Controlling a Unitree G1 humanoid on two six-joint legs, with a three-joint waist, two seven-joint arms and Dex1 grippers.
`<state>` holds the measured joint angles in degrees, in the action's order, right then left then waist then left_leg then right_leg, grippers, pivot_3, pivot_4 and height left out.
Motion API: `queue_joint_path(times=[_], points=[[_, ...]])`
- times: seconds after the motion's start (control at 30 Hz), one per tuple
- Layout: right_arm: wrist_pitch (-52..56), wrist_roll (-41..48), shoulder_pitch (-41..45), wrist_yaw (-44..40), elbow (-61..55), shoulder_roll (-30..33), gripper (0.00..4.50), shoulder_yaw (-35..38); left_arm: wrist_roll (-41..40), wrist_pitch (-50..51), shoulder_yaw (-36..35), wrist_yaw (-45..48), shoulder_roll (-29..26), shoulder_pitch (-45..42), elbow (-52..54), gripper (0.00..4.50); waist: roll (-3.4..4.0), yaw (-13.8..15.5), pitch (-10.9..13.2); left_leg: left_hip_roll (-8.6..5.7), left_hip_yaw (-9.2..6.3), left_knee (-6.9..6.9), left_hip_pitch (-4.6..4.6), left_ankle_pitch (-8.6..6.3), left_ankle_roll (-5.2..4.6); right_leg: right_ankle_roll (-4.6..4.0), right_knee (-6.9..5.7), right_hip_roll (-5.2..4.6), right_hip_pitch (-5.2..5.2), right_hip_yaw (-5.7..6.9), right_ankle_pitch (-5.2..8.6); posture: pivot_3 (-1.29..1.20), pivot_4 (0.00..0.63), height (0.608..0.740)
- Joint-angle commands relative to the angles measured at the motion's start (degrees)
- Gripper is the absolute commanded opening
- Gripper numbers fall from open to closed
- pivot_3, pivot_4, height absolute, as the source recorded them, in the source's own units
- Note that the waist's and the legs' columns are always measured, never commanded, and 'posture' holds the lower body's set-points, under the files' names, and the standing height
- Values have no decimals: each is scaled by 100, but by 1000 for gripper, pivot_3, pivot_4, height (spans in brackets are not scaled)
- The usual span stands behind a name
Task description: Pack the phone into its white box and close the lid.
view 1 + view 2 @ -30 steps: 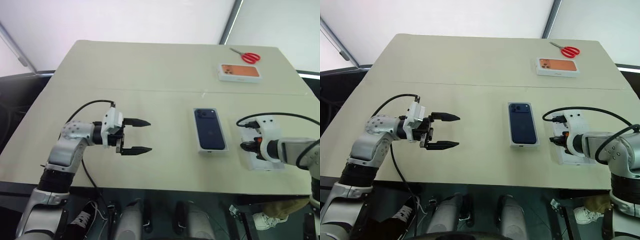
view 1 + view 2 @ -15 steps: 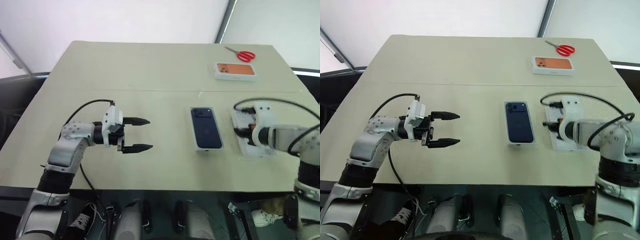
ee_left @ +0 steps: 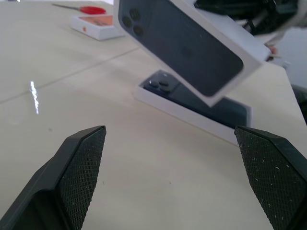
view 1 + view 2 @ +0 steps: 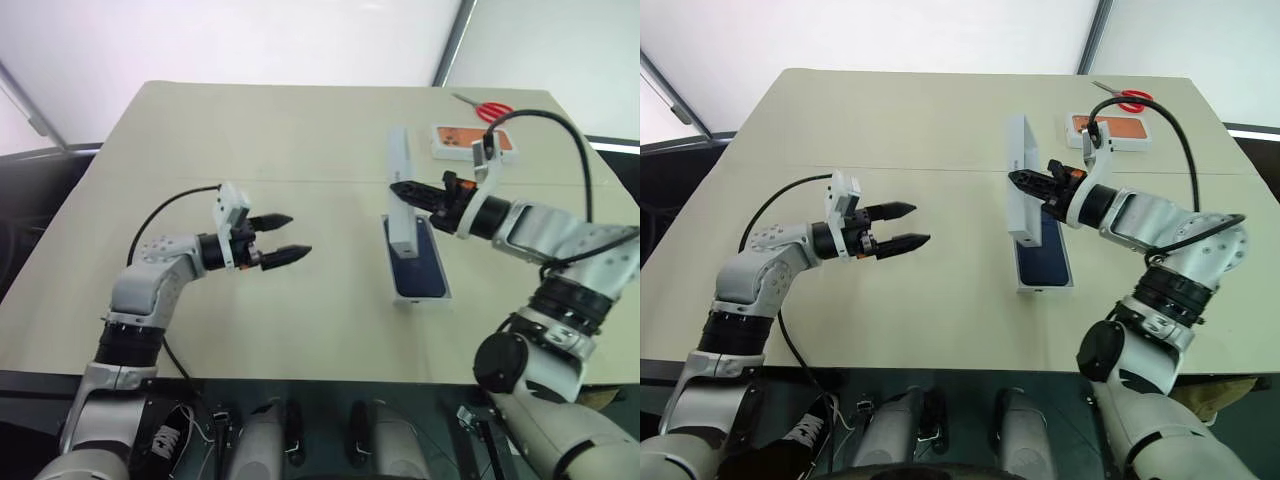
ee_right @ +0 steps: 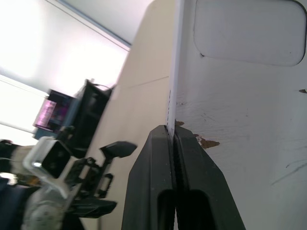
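The dark navy phone (image 4: 420,266) lies back up in the shallow white box (image 4: 421,297) on the table, right of centre. My right gripper (image 4: 396,187) is shut on one thin wall of the white lid (image 4: 400,226) and holds it on edge above the phone's left side. In the right wrist view the fingers (image 5: 158,158) pinch that wall, and the lid (image 5: 240,96) shows its plain white inside. The left wrist view shows the lid's blue phone picture (image 3: 182,48) tilted over the boxed phone (image 3: 211,108). My left gripper (image 4: 298,236) hangs open and holds nothing, pointing at the box from the left.
A white box with an orange phone picture (image 4: 470,143) and red scissors (image 4: 490,110) lie at the table's far right. The tan table (image 4: 280,130) spreads bare to the left and behind, and its front edge runs just past the box.
My right gripper lifted the lid off the table right of the phone, carried it up and left, and turned it on edge. The left gripper moved slightly forward and rolled.
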<state>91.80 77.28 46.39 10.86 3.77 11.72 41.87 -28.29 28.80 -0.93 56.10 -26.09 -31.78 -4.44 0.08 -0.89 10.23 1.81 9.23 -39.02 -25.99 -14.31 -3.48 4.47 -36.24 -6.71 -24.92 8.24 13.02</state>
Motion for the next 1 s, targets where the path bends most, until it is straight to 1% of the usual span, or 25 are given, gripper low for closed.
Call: queue_joint_path(times=[0.03,0.1,0.17,0.23,0.27,0.37,0.4,0.5,0.6,0.63,0.7,0.8,0.9,1.0], points=[[-570,1619,-395,838,-121,-145,45,-390,-80,-66,-174,-319,147,43,269,4500,0,-3,0,0,0,2,0,1,1,0,-1,1,1,0,0,0,150,738],[-1221,2773,-718,1471,-179,-35,45,-982,-110,12,-206,-440,193,80,316,4500,0,-3,0,-1,1,1,0,1,1,0,-1,0,0,0,0,0,150,738],[-1608,3371,-1019,1781,-309,186,45,-1478,-136,10,-195,-516,268,87,328,4500,1,-8,0,-2,2,1,1,1,2,0,0,0,0,-1,0,0,150,738],[-1853,3543,-1188,1833,-394,393,0,-1784,-316,254,-240,-582,377,29,261,3980,1,6,0,-2,1,1,3,0,1,0,0,-1,2,-2,0,0,150,738],[-1976,3572,-1256,1862,-384,507,0,-1903,-240,151,-204,-624,427,17,206,3710,0,4,0,-2,1,0,2,0,1,0,1,-1,2,-3,0,0,150,738],[-2085,3572,-1468,1583,-406,723,0,-2116,-7,-31,-11,-797,661,22,11,2103,0,10,0,-2,1,0,3,0,1,0,1,0,3,-5,0,0,150,738],[-2099,3572,-1532,1486,-449,794,0,-2194,7,-31,22,-832,732,22,-31,1679,0,17,0,-2,1,0,5,0,1,0,1,0,5,-6,0,0,150,738],[-2125,3572,-1747,1291,-382,981,0,-2387,56,-24,325,-876,1123,92,-10,69,0,25,0,-2,2,0,5,0,-1,0,2,0,5,-8,0,0,150,738],[-2144,3572,-1829,1076,-326,1086,0,-2518,239,-282,554,-1006,1618,8,-298,18,-1,30,-1,-2,2,-3,5,-1,-2,0,2,0,7,-8,0,0,150,738],[-2252,3572,-1845,1122,-348,1101,0,-2545,302,-394,586,-1022,1747,-48,-446,18,-2,23,-1,-2,1,-4,5,-1,-3,0,2,0,8,-8,0,0,150,738],[-2366,3572,-1847,1048,-351,1060,0,-2498,482,-572,686,-1062,1879,-148,-667,18,-2,23,-1,-1,1,-4,6,-1,-3,0,1,0,8,-9,0,0,150,738],[-2396,3572,-1872,925,-382,1284,0,-2598,627,-697,824,-1034,2005,-245,-845,18,-1,18,-1,1,1,-4,6,-3,-6,0,2,1,6,-9,0,0,150,738],[-2537,3572,-1897,947,-237,1477,931,-2644,704,-774,879,-969,2044,-266,-883,0,-1,33,-1,-1,1,-4,5,-5,-9,0,3,-2,6,-9,0,0,150,738],[-2689,3443,-1862,922,-176,1751,2448,-2702,718,-754,907,-929,2045,-265,-861,0,-1,33,-1,-1,1,-7,5,-14,-24,0,3,-4,7,-9,0,0,150,738]])
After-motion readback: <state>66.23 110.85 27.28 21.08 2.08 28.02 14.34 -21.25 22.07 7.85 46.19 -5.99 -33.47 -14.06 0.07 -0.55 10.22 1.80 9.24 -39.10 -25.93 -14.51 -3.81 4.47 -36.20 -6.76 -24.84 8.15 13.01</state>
